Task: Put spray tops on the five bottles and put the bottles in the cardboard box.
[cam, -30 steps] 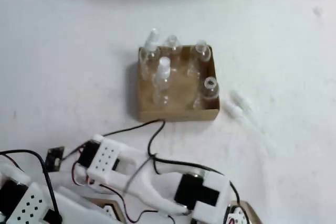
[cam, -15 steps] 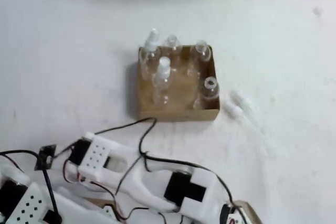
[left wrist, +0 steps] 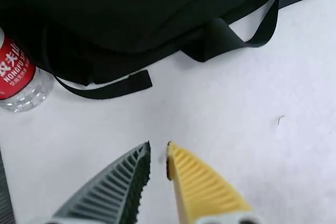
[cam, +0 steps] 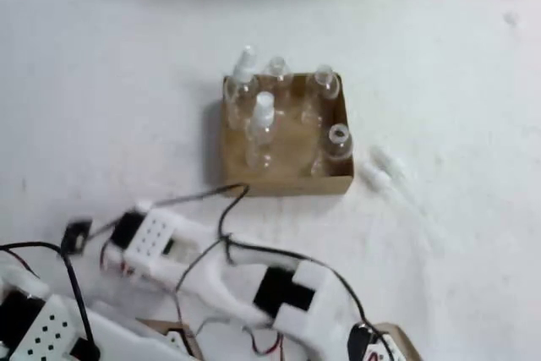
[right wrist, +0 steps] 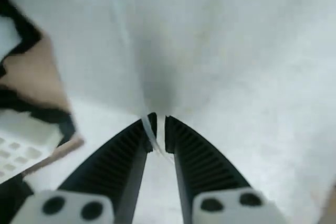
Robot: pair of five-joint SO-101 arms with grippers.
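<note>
Where the high view is nearest, along its lower edge: one white arm [cam: 211, 268] stretches from the lower right towards the left, trailing black cables. Part of a second arm [cam: 42, 327] sits in the lower left corner. Which side each belongs to cannot be told.
Left gripper [left wrist: 158, 153]: one grey and one yellow ribbed finger are drawn nearly together with nothing between them, above bare white table.
Beyond the left gripper: a black bag [left wrist: 131, 19] with loose straps lies on the table, and a water bottle [left wrist: 18, 77] with a red label lies beside it.
Right gripper [right wrist: 158, 124]: two black ribbed fingers are pinched almost together over the white table. A thin pale strand [right wrist: 151, 139] sits at the tips, and what it is cannot be told.
Table [cam: 127, 82]: white cloth covers most of the high view.
Cardboard box [cam: 287, 182]: shallow and open-topped, it sits at the centre of the high view, apart from the arms.
Bottles [cam: 262, 128]: five clear ones stand upright inside the box. Two at its left wear white spray tops, and two at its right show open necks.
Loose spray tops [cam: 385, 166]: these small pale pieces lie on the table just right of the box.
</note>
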